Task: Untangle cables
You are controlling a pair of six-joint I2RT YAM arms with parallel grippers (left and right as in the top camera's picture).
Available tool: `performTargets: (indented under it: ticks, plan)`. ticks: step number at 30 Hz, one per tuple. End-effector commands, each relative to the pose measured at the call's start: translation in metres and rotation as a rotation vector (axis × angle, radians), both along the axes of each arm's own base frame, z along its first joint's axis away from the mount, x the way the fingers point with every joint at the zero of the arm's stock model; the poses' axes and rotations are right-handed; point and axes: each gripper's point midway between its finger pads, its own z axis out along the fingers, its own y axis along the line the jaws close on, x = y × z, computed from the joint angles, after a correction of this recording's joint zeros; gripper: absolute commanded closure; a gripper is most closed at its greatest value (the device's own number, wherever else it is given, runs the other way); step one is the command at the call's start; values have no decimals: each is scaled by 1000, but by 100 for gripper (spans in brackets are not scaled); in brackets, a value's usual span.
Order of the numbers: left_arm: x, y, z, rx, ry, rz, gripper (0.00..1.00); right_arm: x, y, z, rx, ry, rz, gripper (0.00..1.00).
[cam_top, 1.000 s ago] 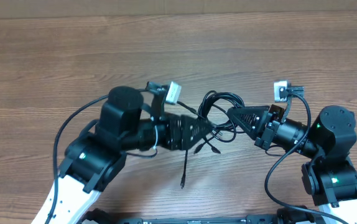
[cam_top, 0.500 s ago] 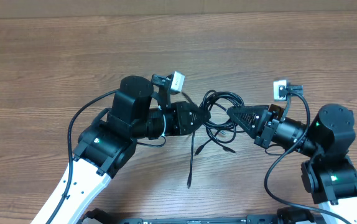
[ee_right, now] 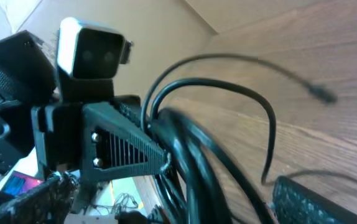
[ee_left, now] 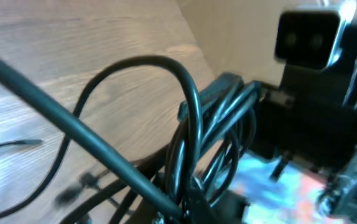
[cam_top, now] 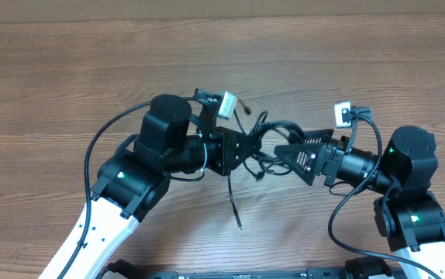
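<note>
Handover: your left gripper (cam_top: 250, 147) now clamps the cables (cam_top: 277, 125) while your right gripper (cam_top: 288, 161) lets go, jaws apart, so the strands can be drawn apart.

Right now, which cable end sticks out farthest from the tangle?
The single tail trailing back toward the robot, under the left gripper; the other ends sit close against the tangle.

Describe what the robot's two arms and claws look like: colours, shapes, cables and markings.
The left arm and right arm share one build: chunky black joints with small green lights, on white lower links. A thick black cable loops beside each. The left claw and right claw are black, with tapering ribbed fingers, and each carries a small white-fronted camera box.
</note>
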Motion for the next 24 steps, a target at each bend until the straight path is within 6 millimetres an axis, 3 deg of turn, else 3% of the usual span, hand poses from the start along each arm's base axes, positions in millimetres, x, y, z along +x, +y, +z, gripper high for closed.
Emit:
performTargets:
  ticks: [1,4,8,11,18,24]
  plan:
    - [5,11,-12,156,-229,-72,96,-3,0,2,-59,-111,28,0]
    - [-6,23,-36,274,-237,-131,96,-4,0,-2,-115,-201,52,0]
    - [-22,25,-46,311,-274,-244,96,-7,-1,-8,-201,-338,91,2]
    - [-28,26,-48,312,-272,-273,96,-8,-4,-25,-310,-419,116,10]
    - [-35,21,-44,278,-293,-327,96,-17,-10,-52,-438,-460,170,17]
    - [-40,18,-42,242,-249,-333,96,-26,-6,-52,-414,-466,214,42]
